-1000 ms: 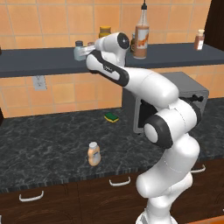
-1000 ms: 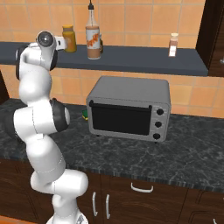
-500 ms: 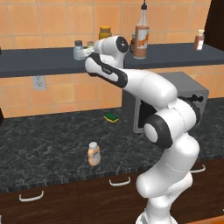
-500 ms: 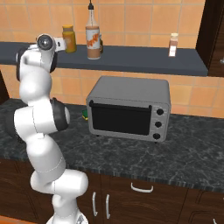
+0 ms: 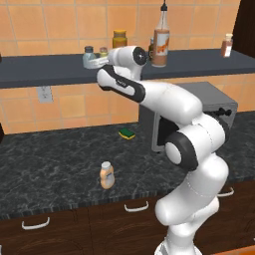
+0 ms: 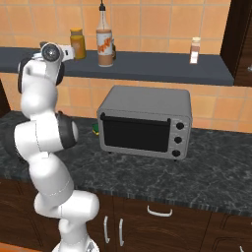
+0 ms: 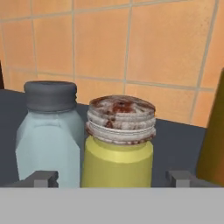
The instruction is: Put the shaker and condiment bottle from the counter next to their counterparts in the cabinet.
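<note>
Stood with end effector (image 7: 112, 178) open, fingers on either side of the shaker (image 7: 119, 142) without gripping. Shaker rested upright on the shelf (image 5: 45, 69), just beside the glass shaker (image 7: 49, 131). Bottle (image 5: 106, 175) stayed on the bench (image 5: 50, 164).

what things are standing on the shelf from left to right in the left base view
pale blue-grey glass shaker → yellow-green shaker → amber yellow-lidded jar → tall brown-orange sauce bottle → small reddish-brown bottle, all on the dark grey shelf.
</note>
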